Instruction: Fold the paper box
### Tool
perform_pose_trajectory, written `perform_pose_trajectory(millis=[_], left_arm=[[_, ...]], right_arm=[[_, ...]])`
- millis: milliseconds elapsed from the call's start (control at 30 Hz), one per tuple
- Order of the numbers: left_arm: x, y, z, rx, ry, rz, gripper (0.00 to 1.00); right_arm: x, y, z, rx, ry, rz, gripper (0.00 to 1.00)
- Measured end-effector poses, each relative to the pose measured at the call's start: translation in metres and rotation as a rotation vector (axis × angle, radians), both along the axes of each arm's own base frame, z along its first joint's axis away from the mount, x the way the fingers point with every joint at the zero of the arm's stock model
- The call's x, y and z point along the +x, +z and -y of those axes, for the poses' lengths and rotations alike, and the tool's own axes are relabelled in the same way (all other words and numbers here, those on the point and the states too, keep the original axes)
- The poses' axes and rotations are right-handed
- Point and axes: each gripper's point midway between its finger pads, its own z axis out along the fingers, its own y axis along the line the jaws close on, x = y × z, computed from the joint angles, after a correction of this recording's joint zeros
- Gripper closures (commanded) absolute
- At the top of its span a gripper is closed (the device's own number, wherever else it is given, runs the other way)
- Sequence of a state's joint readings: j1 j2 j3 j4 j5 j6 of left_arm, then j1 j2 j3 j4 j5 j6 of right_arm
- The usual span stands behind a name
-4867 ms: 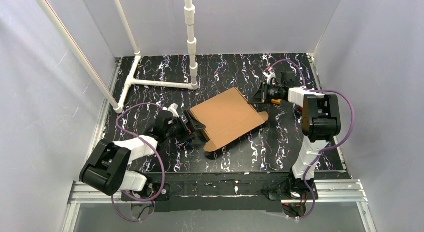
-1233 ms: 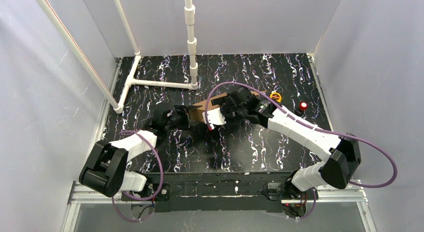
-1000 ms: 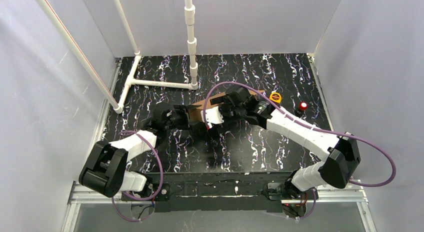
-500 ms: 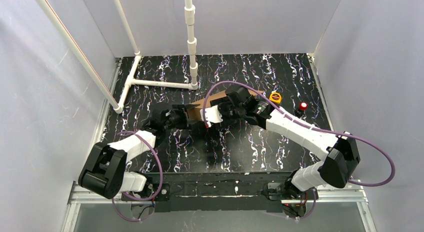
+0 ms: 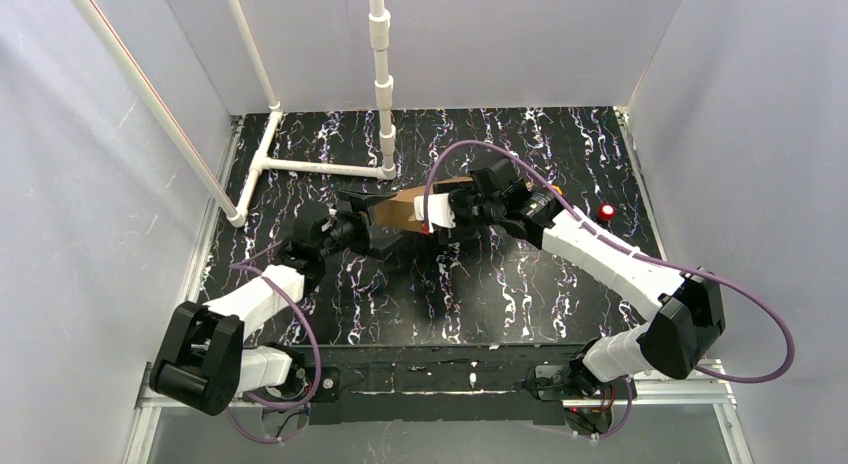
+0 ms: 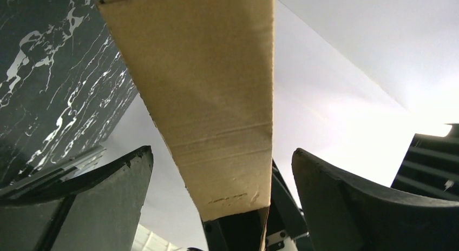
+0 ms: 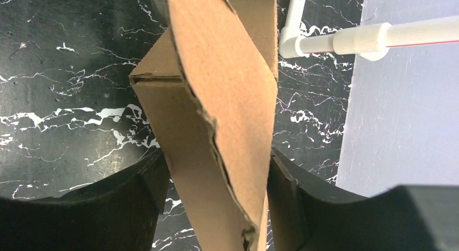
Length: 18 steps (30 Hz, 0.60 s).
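On the dark marbled surface (image 5: 480,304), the left hand (image 6: 220,153) is spread wide, its fingers on either side of the paper box (image 5: 398,210) but not touching it. The box is tilted up at mid-surface. The right hand (image 7: 216,159) clamps its cardboard from the right.

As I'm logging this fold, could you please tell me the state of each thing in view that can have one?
paper box: partly folded, panels tilted up, not yet closed.
left gripper: jaws open, a cardboard panel between them with a gap on each side.
right gripper: jaws shut on the paper box's folded panels.
red cap: on the dark bottle.
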<state>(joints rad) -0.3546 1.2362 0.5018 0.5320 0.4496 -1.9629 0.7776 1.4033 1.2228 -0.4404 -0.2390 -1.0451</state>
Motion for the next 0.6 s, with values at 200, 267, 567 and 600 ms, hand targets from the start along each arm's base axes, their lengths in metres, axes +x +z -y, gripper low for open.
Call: perform_pose_trajectory(millis=[200,267,567,600], left_arm=[[-0.001,0.017,-0.015,0.067,-0.019,0.160,0.02],[-0.004,0.027,-0.022,0.100,-0.026,0.245,0.02],[-0.016,0.058,-0.052,0.340,-0.056,0.656,0.02],[-0.017,0.057,-0.053,0.362,-0.063,0.679,0.02]], right_arm=[[0.008,0.011,0.008,0.049,-0.040,-0.041,0.42],[0.011,0.015,0.012,0.066,-0.056,-0.060,0.42],[0.016,0.033,0.029,0.142,-0.132,-0.159,0.42],[0.016,0.035,0.031,0.152,-0.141,-0.173,0.41]])
